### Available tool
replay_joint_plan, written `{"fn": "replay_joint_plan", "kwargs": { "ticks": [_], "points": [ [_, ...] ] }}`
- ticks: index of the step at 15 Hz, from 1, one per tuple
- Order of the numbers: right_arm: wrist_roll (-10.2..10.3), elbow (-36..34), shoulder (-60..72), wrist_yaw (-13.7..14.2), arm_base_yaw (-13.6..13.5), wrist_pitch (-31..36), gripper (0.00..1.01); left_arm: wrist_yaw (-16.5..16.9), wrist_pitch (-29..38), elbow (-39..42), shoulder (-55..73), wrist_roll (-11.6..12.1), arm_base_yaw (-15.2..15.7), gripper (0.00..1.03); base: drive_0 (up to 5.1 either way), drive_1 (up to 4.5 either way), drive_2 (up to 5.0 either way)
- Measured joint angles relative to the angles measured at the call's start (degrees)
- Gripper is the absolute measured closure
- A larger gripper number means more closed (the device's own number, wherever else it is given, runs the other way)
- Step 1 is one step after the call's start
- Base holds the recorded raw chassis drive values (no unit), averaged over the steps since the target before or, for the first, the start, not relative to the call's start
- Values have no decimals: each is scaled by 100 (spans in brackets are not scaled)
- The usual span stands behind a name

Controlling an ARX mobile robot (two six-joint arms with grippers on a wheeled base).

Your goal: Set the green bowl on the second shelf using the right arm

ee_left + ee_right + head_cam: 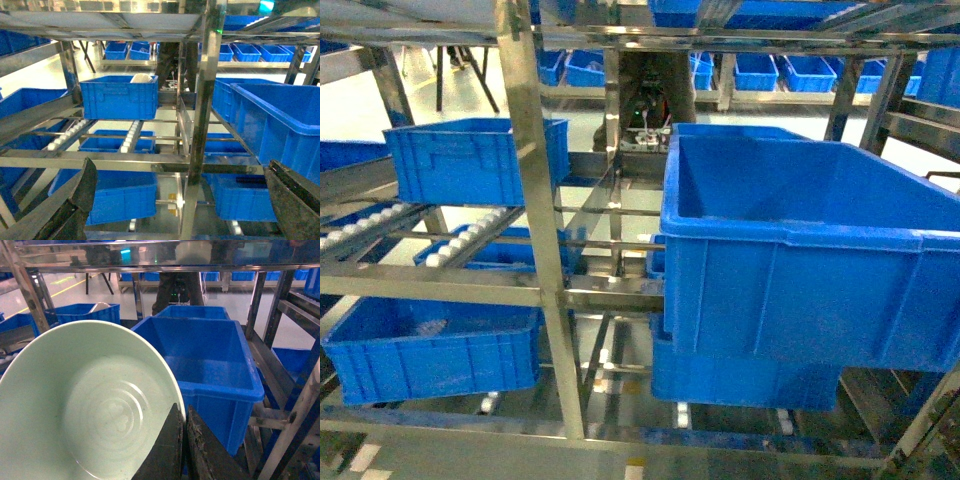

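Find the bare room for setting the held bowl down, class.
The big blue bin ahead of the green bowl looks empty: bare floor between its walls. Behind it, another bin crowds close. The right gripper pinches the bowl's rim.

right claw (184,440) | pinching green bowl (85,405) rim | blue bin (200,355) beyond

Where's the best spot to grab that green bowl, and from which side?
By its thin rim. The right hand is already pinched on the near edge of the green bowl, coming from below right; the wide, open wall offers nothing else to clamp.
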State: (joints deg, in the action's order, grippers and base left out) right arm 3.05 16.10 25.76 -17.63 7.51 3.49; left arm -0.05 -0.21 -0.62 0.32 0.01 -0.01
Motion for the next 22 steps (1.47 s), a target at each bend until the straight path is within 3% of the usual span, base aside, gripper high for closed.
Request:
{"fn": "replay_joint_plan", "kwargs": {
  "ticks": [9, 22],
  "points": [
    [0, 0, 0, -2, 0, -4, 99, -2, 7, 0, 0, 0, 0, 5, 0, 413, -412],
    [0, 0, -13, 0, 0, -2, 99, -2, -9, 0, 0, 0, 0, 5, 2, 62, -58]
  ]
}}
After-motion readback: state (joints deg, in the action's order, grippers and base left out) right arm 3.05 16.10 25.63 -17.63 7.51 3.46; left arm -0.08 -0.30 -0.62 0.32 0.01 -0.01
